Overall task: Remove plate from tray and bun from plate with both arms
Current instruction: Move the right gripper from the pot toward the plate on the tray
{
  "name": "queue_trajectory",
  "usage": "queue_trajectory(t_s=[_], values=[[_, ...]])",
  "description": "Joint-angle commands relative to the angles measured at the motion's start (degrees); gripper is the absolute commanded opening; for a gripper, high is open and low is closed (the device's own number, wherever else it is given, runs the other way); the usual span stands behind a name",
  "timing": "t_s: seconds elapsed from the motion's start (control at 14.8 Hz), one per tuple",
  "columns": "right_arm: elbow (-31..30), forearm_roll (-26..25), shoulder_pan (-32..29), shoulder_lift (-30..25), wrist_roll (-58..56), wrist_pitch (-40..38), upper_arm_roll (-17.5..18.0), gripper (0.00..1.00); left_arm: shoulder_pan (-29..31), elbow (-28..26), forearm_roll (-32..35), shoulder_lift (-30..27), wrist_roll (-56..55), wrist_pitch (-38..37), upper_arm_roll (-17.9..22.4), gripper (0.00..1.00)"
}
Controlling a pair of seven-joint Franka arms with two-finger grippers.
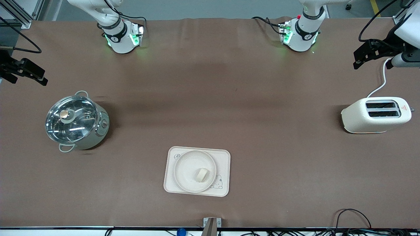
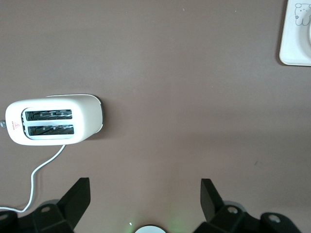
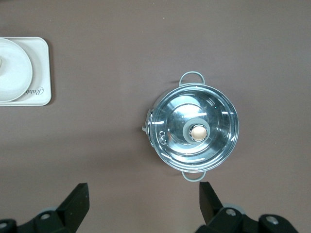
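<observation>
The round cream plate (image 1: pixel 186 163) lies on the rectangular tray (image 1: pixel 223 163), near the front camera at mid table. The small pale bun (image 1: pixel 201 174) sits on the plate. My left gripper (image 1: pixel 359 60) hangs open and empty over the left arm's end of the table, above the toaster (image 1: pixel 375 114); its wrist view (image 2: pixel 146 187) shows wide-apart fingers. My right gripper (image 1: pixel 36 74) hangs open and empty over the right arm's end, above the pot (image 1: pixel 77 123); its wrist view (image 3: pixel 144 190) shows the plate's edge (image 3: pixel 12 68).
The white two-slot toaster (image 2: pixel 53 121) with its cord stands at the left arm's end. The lidded steel pot (image 3: pixel 194 128) stands at the right arm's end. A tray corner shows in the left wrist view (image 2: pixel 296 43) and in the right wrist view (image 3: pixel 40 90).
</observation>
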Motion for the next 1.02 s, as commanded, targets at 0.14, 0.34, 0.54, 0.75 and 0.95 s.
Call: queue_trajectory(t_s=[0.14,0.34,0.54,0.75,0.95], values=[[-1.76,-0.85,0.82,-1.38,-0.18,0.55,0.15,1.00,0.28,1.14,-0.04,0.43,0.44,-0.27,0.03,1.00],[-1.76,-0.85,0.82,-1.38,-0.18,0.46,0.15,1.00,0.36,1.14,-0.04,0.43,0.44,-0.27,0.30,1.00],[-1.85,-0.76,0.82,-1.38,-0.18,0.72,0.15,1.00,0.36,1.14,-0.21,0.43,0.70,-0.27,0.30,1.00],[-1.94,-0.76,0.90,-1.38,-0.18,0.46,0.15,1.00,0.28,0.88,-0.13,0.43,0.17,-0.27,0.30,1.00],[-1.94,-0.76,1.52,-1.46,0.08,0.72,0.15,1.00,0.36,0.97,-0.56,0.43,0.79,-0.27,0.30,1.00]])
